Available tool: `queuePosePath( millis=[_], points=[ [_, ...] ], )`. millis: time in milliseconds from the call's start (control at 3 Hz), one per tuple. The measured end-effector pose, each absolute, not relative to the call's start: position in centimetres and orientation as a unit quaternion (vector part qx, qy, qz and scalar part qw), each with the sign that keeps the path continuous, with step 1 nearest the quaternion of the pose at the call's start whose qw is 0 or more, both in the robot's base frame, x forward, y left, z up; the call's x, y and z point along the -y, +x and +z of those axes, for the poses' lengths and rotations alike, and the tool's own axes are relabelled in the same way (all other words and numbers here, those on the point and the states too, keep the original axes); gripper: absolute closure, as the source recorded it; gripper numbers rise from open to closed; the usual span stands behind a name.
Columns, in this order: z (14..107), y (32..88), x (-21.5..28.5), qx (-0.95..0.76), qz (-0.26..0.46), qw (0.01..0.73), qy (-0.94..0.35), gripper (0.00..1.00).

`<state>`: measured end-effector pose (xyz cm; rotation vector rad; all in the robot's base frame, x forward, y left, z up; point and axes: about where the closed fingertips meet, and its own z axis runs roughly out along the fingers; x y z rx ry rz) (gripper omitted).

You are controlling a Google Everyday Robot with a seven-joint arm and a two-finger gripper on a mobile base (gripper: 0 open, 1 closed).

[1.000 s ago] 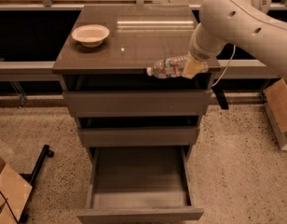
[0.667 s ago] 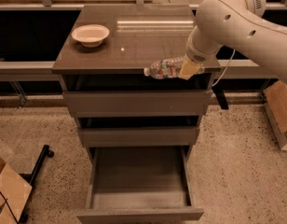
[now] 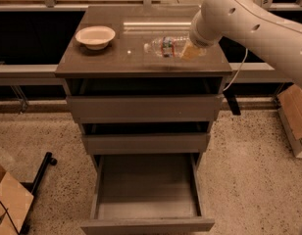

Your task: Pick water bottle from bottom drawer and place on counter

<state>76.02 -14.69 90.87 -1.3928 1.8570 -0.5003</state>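
above the worktop [image 3: 107, 62], right side, the arm [image 3: 249, 18] has its jaws seemingly clamped on the bottle [image 3: 163, 46], which lies sideways, cap toward the bowl [image 3: 95, 36]. the bottom drawer [image 3: 146, 224] stands open.

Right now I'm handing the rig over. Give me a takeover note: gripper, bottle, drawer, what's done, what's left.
The gripper is over the right side of the counter, shut on the base end of the water bottle.
The water bottle lies on its side low over the counter, cap pointing left toward the white bowl. I cannot tell whether it touches the surface.
The bottom drawer is pulled open, with no bottle in it.
Done: bottle out of the drawer and brought over the counter.
Left: set it down, release, pull the arm clear.
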Motion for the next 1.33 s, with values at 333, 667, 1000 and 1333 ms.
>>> queuePosePath(
  millis=[333, 667, 1000, 1333],
  points=[
    [92.2, 78.4, 13.8, -0.711, -0.193, 0.406, -0.540, 1.00],
    [90.0, 81.7, 13.2, -0.722, -0.168, 0.409, -0.532, 0.81],
    [86.4, 84.5, 13.1, -0.739, -0.144, 0.391, -0.529, 0.58],
    [84.5, 85.8, 13.0, -0.747, -0.131, 0.381, -0.529, 0.35]
  ],
)
